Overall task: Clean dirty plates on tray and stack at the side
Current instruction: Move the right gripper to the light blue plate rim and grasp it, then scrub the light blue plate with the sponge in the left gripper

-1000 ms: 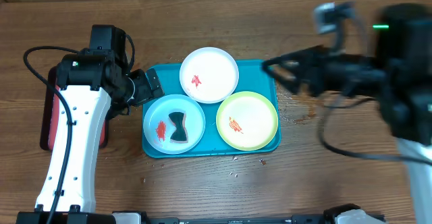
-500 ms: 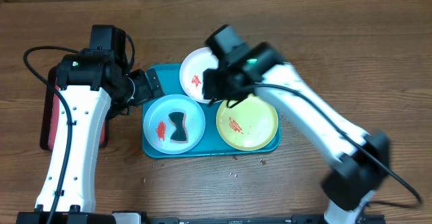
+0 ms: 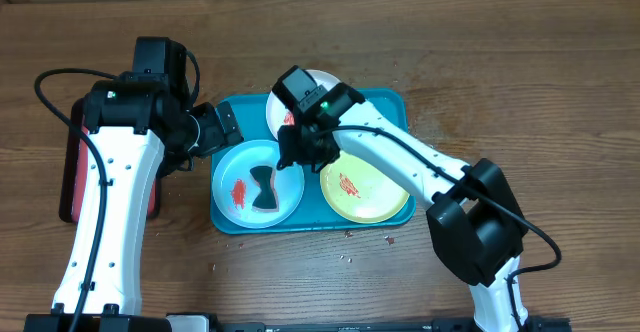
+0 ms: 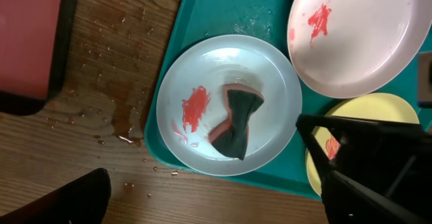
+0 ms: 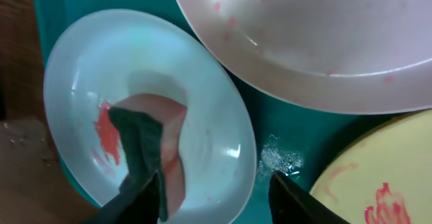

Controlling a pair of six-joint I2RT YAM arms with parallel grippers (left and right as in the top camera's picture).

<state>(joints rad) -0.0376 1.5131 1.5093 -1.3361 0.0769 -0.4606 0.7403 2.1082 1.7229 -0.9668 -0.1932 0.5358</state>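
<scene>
Jaws parted, the right gripper (image 5: 219, 200) hangs over the round light blue plastic plate (image 4: 270, 75). One finger is at the crumpled dark-and-pink sponge (image 4: 236, 119), which lies beside a red smear (image 4: 196, 109); contact cannot be told. The plate sits with the smeared white plate (image 4: 364, 48) and the yellow-green plate (image 3: 375, 192) on the large turquoise rectangular plastic tray (image 3: 392, 102). The right arm partly hides both. At the tray's left rim the left gripper (image 3: 222, 127) hovers, jaws wide and empty. Water drops (image 4: 128, 126) wet the wooden surface (image 3: 500, 62) near a red tray with dark rim (image 4: 30, 35).
</scene>
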